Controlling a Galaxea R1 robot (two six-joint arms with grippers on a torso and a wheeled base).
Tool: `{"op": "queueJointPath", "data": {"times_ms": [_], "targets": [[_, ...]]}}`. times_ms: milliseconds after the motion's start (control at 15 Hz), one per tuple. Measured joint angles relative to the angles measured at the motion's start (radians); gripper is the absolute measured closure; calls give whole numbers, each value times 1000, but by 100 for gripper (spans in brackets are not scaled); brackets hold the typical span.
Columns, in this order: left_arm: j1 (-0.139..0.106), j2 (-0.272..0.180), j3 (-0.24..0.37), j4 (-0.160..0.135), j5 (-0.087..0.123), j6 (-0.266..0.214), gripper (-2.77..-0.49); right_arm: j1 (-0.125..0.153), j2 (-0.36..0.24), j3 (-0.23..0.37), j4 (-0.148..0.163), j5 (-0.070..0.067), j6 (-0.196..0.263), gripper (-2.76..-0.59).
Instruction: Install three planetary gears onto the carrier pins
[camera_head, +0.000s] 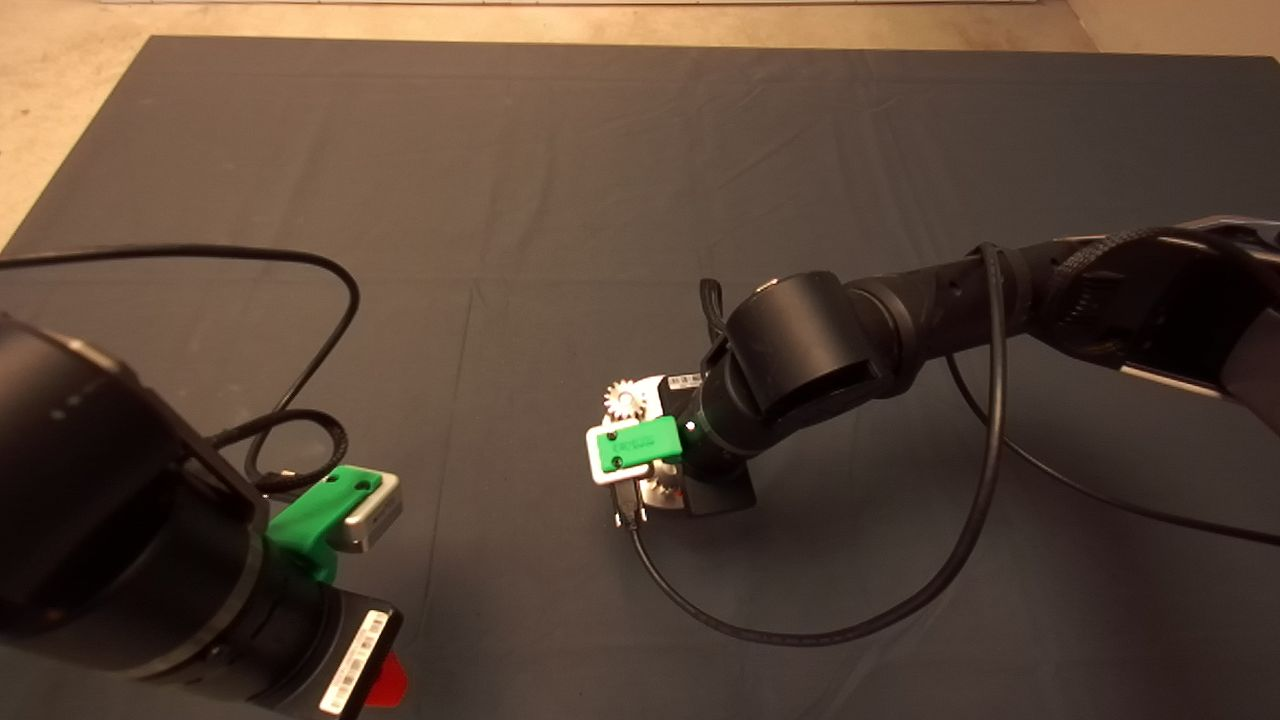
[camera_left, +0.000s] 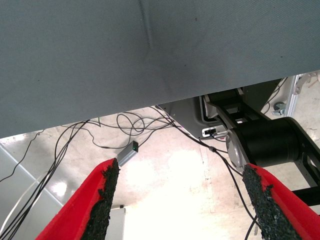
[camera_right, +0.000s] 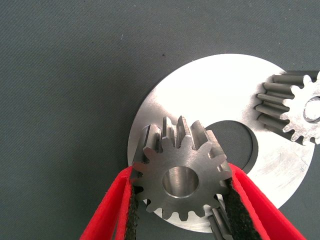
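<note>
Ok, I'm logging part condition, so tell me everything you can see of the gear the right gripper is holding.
The held gear is a small silvery-grey metal spur gear with straight, machined teeth and a smooth round centre hole. It faces the wrist camera flat-on, pinched on opposite sides by the black pads of the right gripper, over the near edge of the white disc. Whether it sits on a pin cannot be seen. Another gear sits across the disc, apart from it.

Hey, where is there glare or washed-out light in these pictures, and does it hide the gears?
Left wrist view: the floor between the open left gripper fingers is blown out white. Right wrist view: even light, the gear held in the right gripper sharp against the disc. Head view: the arm hides most of the disc.
</note>
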Motion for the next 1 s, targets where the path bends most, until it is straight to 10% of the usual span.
{"op": "queueJointPath", "data": {"times_ms": [1000], "targets": [[0,0,0,0,0,1,-175,-13,-1,0,5,0,-1,-104]]}}
